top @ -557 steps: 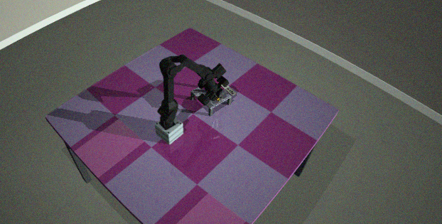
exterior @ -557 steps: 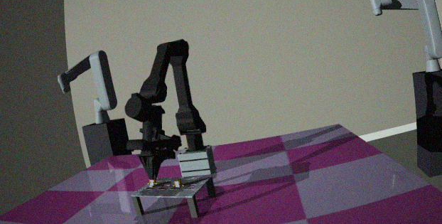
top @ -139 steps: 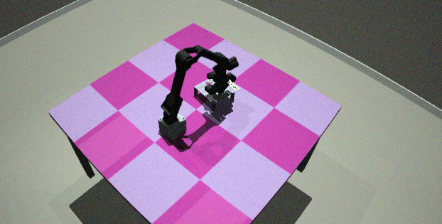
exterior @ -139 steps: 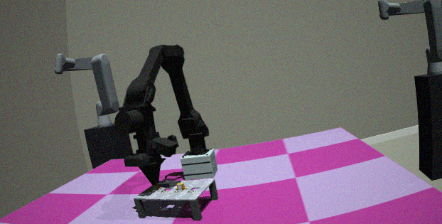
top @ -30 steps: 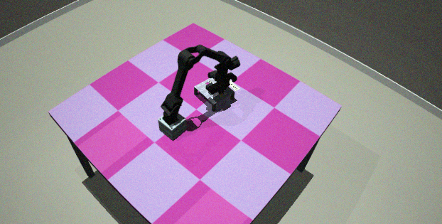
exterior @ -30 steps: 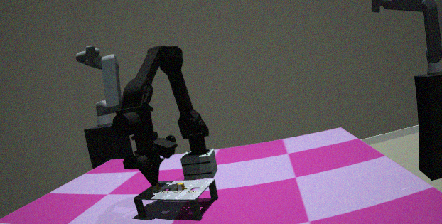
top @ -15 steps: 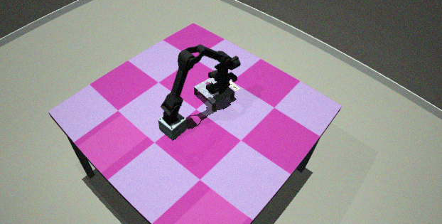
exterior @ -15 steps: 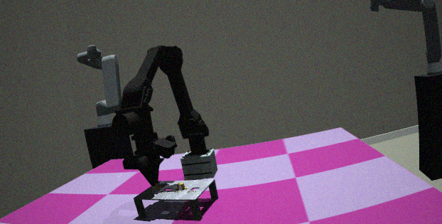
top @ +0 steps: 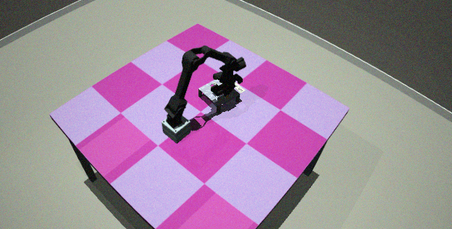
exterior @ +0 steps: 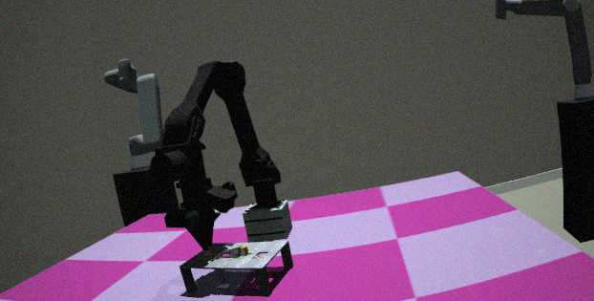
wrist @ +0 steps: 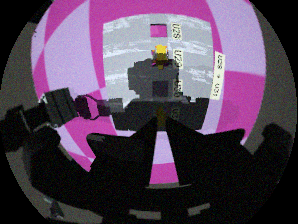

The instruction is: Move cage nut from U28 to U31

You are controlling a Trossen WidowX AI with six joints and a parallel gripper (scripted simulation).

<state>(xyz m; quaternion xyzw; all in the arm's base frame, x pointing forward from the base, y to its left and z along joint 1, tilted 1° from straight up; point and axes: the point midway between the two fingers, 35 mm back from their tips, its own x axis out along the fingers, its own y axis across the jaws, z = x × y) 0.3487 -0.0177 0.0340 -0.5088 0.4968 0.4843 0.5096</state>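
My pincer [top: 228,94] [exterior: 209,248] [wrist: 161,119] grips the yellow cage nut [wrist: 160,118] at U31. Probably light, springy, slick-sided: best held by opposite body sides, wings free. Other nut [exterior: 243,250] [wrist: 161,53] at U29. Seating: cannot tell.

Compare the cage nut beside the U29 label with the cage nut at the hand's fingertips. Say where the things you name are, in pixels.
The U29 nut [exterior: 243,250] [wrist: 161,52] stands free of the hand [top: 227,94] [exterior: 209,248] [wrist: 161,119]; the held nut [exterior: 210,251] [wrist: 160,118] is gripped between its fingers.
The U29 nut looks bright yellow in light; the held nut looks dull in shadow.
Both are small and yellowish.
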